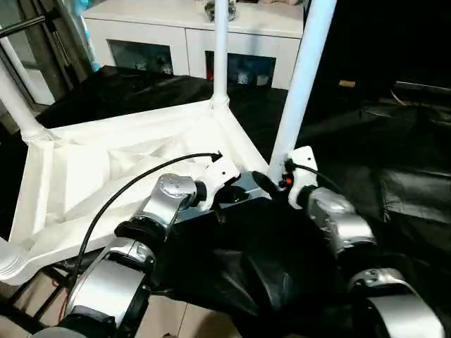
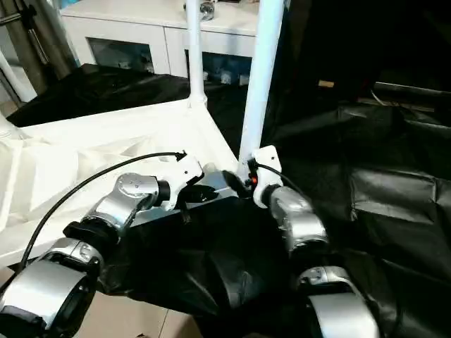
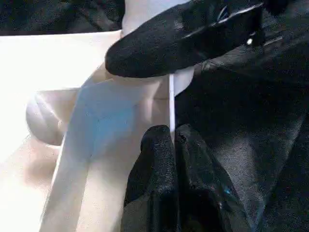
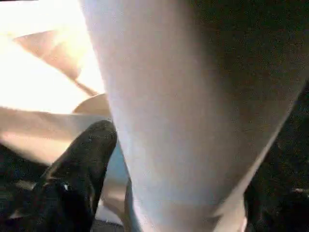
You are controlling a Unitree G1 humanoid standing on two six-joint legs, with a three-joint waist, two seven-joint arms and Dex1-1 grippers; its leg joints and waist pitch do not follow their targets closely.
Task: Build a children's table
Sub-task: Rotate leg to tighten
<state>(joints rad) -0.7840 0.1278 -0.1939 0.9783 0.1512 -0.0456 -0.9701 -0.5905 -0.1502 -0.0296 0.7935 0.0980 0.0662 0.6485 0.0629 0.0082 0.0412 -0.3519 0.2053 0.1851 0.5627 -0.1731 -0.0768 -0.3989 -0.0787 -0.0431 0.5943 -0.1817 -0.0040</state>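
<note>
The tabletop (image 1: 120,176) lies upside down on a surface covered with black cloth (image 1: 394,176), its ribbed underside facing up. Legs stand in its corner sockets: one at the far corner (image 1: 220,49), one at the left corner (image 1: 14,98), and a stub of another shows at about 8 o'clock in the left eye view (image 1: 8,262). The fourth leg (image 1: 299,77) rises at the near right corner, at about 1 o'clock from the two grippers, its long axis nearly upright and leaning a little to the right toward the top.

The left gripper (image 3: 174,145) has its two fingers pressed together, and a thin white edge of the tabletop corner appears caught between the fingertips; it sits just at 9 o'clock of the leg's base. The right gripper (image 1: 271,184) is at the foot of this leg, touching or nearly touching it. Its jaws seem wide apart around the leg's base, but I cannot tell surely whether they grip the tube or only stand beside it.

The right arm is the nearer one to the leg. I judge the coming move depends on pushing this leg down along its own axis into the socket.

Behind, a white cabinet (image 1: 190,32) holds small items behind its glass doors, too small to name.
</note>
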